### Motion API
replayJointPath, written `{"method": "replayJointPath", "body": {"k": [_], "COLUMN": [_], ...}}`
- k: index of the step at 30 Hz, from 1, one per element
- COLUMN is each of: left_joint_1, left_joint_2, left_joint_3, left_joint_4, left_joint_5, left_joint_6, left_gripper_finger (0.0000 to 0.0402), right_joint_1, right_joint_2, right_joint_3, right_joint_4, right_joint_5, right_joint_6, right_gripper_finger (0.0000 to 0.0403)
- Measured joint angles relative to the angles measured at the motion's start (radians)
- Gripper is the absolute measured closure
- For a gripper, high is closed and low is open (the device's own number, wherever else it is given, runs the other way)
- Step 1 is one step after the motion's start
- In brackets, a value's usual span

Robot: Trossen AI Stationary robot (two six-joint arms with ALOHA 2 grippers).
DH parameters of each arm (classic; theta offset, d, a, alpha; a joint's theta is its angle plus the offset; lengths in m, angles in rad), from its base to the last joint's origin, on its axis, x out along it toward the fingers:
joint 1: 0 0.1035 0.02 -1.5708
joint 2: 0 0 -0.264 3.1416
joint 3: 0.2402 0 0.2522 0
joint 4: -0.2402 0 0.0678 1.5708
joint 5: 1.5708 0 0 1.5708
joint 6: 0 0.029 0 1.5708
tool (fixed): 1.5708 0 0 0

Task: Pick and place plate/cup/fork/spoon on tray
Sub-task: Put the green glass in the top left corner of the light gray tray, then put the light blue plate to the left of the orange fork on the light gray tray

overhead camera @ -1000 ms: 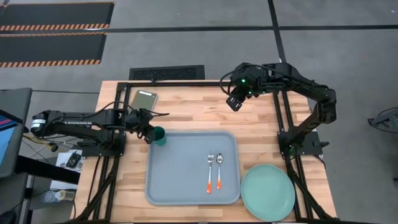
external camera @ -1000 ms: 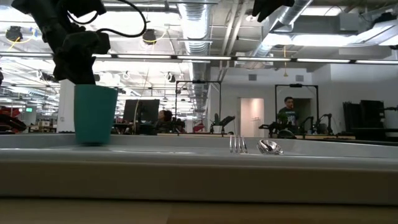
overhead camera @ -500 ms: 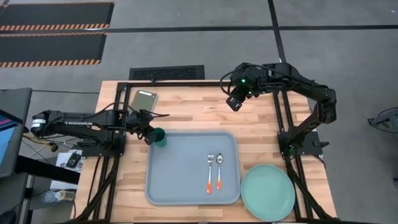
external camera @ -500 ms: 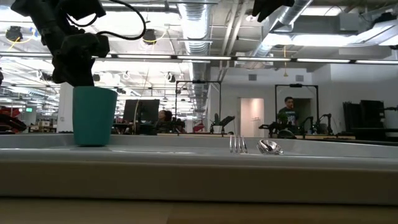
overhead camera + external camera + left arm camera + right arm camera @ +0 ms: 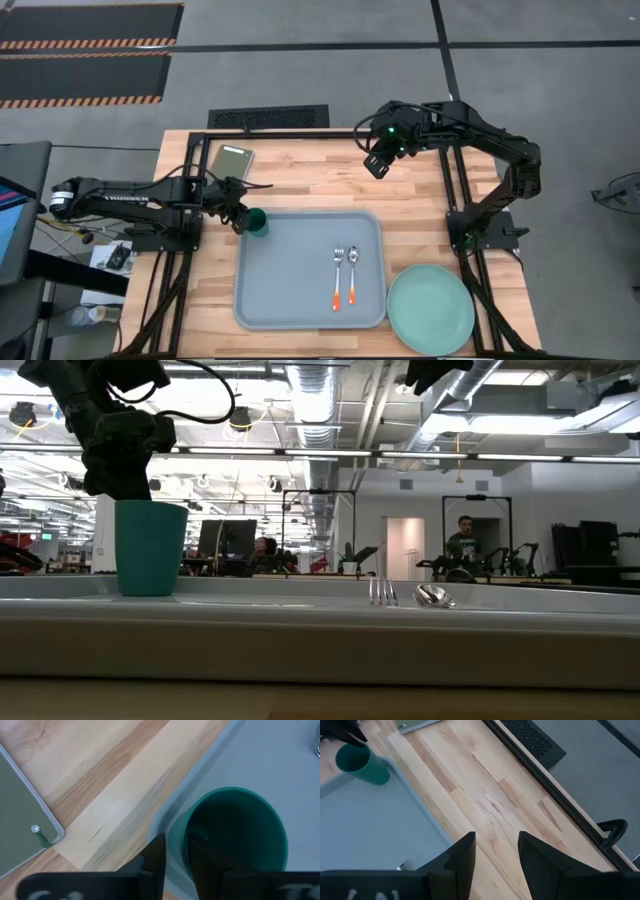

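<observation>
I'm setting the cup point(image 5: 258, 222) in the tray point(image 5: 290, 290) corner w/ left end effector point(image 5: 243, 217) pinching its rim. Fork point(image 5: 338, 276) and spoon point(image 5: 352, 273) lying on tray, plate point(image 5: 431, 309) on desk. I'm aiming to release straight, no tipping. Right end effector point(image 5: 378, 164) hovering, spread.

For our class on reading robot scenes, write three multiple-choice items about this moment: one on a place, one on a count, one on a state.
1. Where is the plate?
A. on the tray
B. on the table by the tray's right near corner
C. under the cup

2. How many orange-handled utensils lie in the tray?
A. one
B. two
C. four

3. How does the cup stand?
A. upright
B. tipped over
C. upside down

Answers: B, the plate sits outside the tray's rim; B, the fork and the spoon lie side by side; A, its open mouth faces up, with the left gripper straddling its rim.
</observation>
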Motion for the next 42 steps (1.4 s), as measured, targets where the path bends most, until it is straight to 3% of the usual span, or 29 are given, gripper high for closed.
{"method": "replayJointPath", "body": {"k": [9,18,22,26,33,42], "left_joint_1": [0.0,0.0,0.0,0.0,0.0,0.0], "left_joint_2": [0.0,-0.049,-0.102,-0.155,-0.211,-0.2], "left_joint_3": [0.027,0.109,0.13,0.135,0.136,0.136], "left_joint_4": [-0.028,-0.079,-0.075,-0.07,-0.067,-0.066], "left_joint_5": [0.01,-0.011,-0.011,-0.017,-0.018,-0.049], "left_joint_6": [-0.01,0.0,0.0,0.0,0.005,0.035], "left_gripper_finger": [0.0276,0.0255,0.0255,0.0256,0.0256,0.0256], "right_joint_1": [0.0,0.039,0.126,0.249,0.464,0.707], "right_joint_2": [0.0,-0.002,-0.073,-0.181,-0.357,-0.384], "right_joint_3": [0.0,-0.017,-0.211,-0.492,-0.918,-1.201], "right_joint_4": [-0.031,-0.189,-0.174,-0.16,0.022,0.337], "right_joint_5": [-0.001,0.02,0.016,-0.028,-0.182,-0.19], "right_joint_6": [0.002,0.141,0.285,0.49,0.817,0.838], "right_gripper_finger": [0.023,0.023,0.023,0.023,0.023,0.023]}}
